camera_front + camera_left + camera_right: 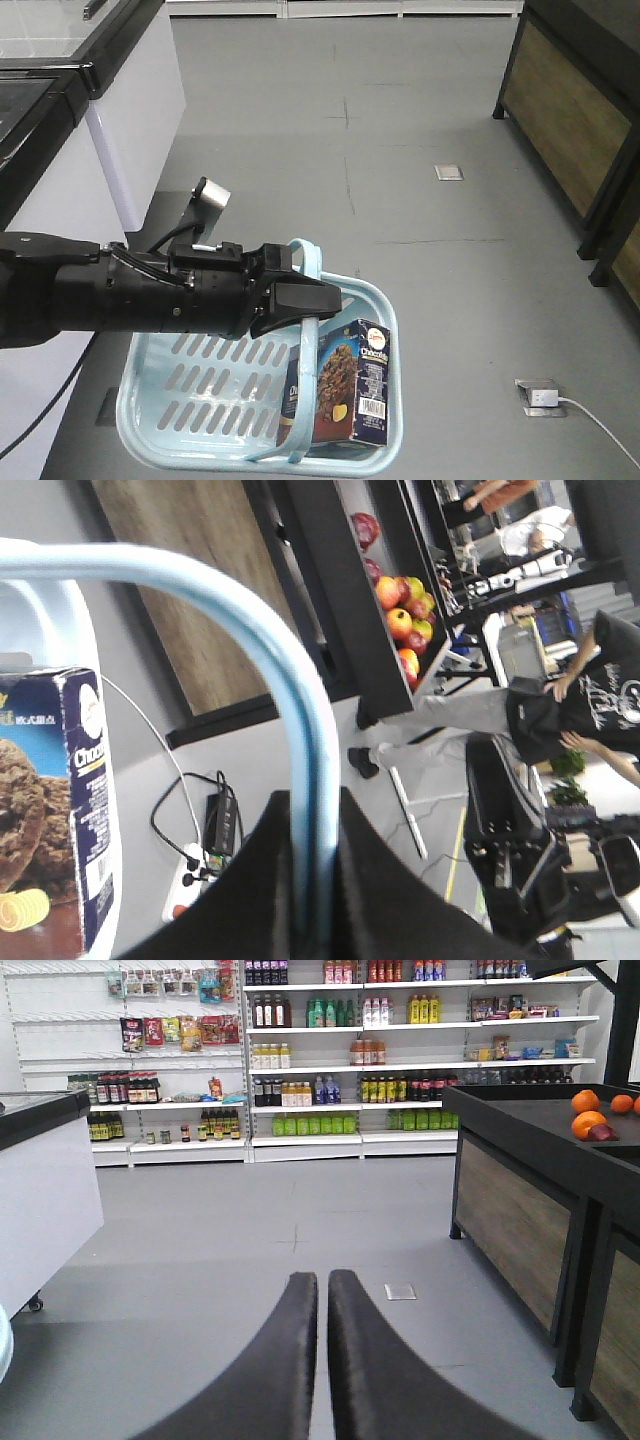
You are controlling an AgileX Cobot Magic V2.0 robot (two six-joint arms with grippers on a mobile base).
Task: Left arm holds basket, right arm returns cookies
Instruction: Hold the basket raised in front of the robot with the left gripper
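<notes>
Left gripper (308,305) was clenched on the hoop handle (311,262) of the basket (140,425). In the left wrist view the pale blue bar passed between its two black fingers (250,880). Just below this grip, a little to the robot's right, the cookies (352,385) stood inside the basket in its near right corner. The long axis of the box was close to vertical, and the lower part of the handle crossed in front of it.

The right gripper (322,1278) had its fingers pressed together with nothing between them. It pointed level over the gray floor (250,1230) toward the far shelves (330,1060). Its own view showed no box, so I judged that the cookies lay lower than it and to its left. The left arm was nearer to the box but was occupied with the handle. The right gripper would therefore need to open, tilt downward and approach the top of the box from above.
</notes>
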